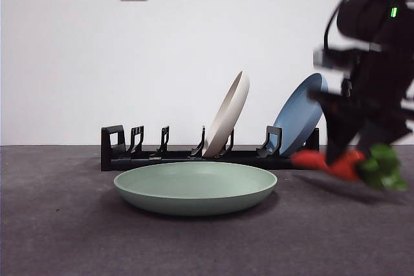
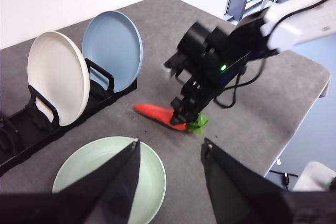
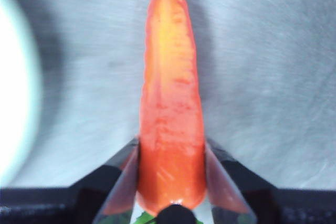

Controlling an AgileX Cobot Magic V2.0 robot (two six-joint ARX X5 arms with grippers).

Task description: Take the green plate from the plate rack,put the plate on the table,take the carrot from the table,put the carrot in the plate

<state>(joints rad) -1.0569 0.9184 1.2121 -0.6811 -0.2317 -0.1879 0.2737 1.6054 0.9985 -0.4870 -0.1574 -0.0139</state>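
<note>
The green plate lies flat on the table in front of the plate rack; it also shows in the left wrist view. My right gripper is shut on the carrot, holding it just above the table to the right of the plate, tip toward the plate. The right wrist view shows the carrot clamped between the jaws. In the left wrist view the right gripper holds the carrot. My left gripper is open and empty, high above the plate's edge.
A cream-white plate and a blue plate stand upright in the rack; both also show in the left wrist view, the cream-white plate beside the blue plate. The table's edge runs beyond the right arm.
</note>
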